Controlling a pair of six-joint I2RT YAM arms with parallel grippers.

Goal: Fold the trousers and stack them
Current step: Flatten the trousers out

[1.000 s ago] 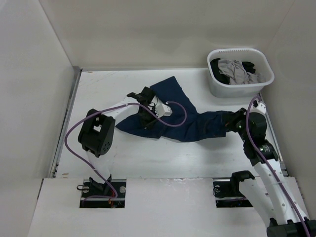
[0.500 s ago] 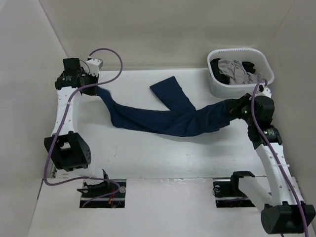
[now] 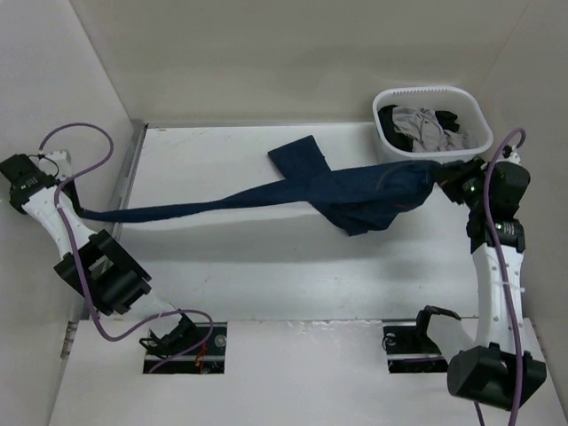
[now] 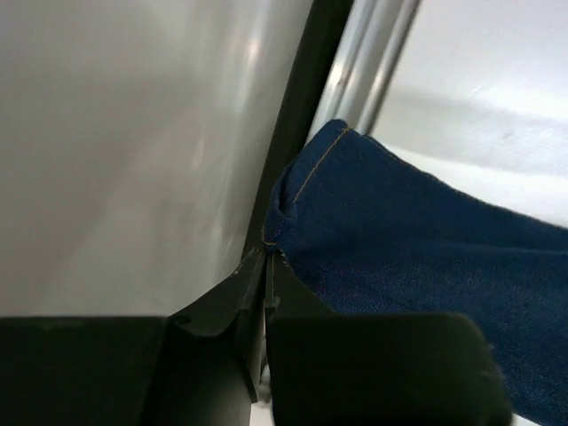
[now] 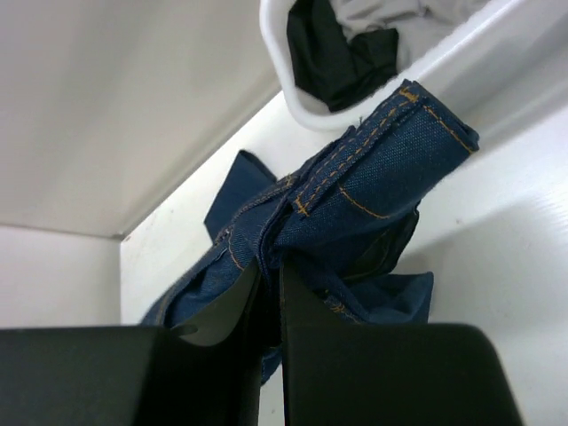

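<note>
The dark navy jeans (image 3: 355,191) hang stretched across the table between my two grippers. My left gripper (image 3: 67,202) is at the far left wall, shut on the hem of one leg (image 4: 355,222), which runs taut as a thin band. My right gripper (image 3: 446,177) is at the right, beside the basket, shut on the waistband (image 5: 373,169) with its orange stitching. The other leg (image 3: 300,160) lies flat towards the back middle. Bunched denim sags below the right grip.
A white laundry basket (image 3: 431,158) with grey and black garments (image 3: 424,127) stands at the back right, close to my right gripper; it also shows in the right wrist view (image 5: 461,44). White walls enclose the table; a metal rail (image 3: 127,191) runs along the left edge.
My left gripper has pulled the leg hem up and out to the far left wall, drawing the leg taut. My right gripper has lifted the waistband up and right towards the basket.
</note>
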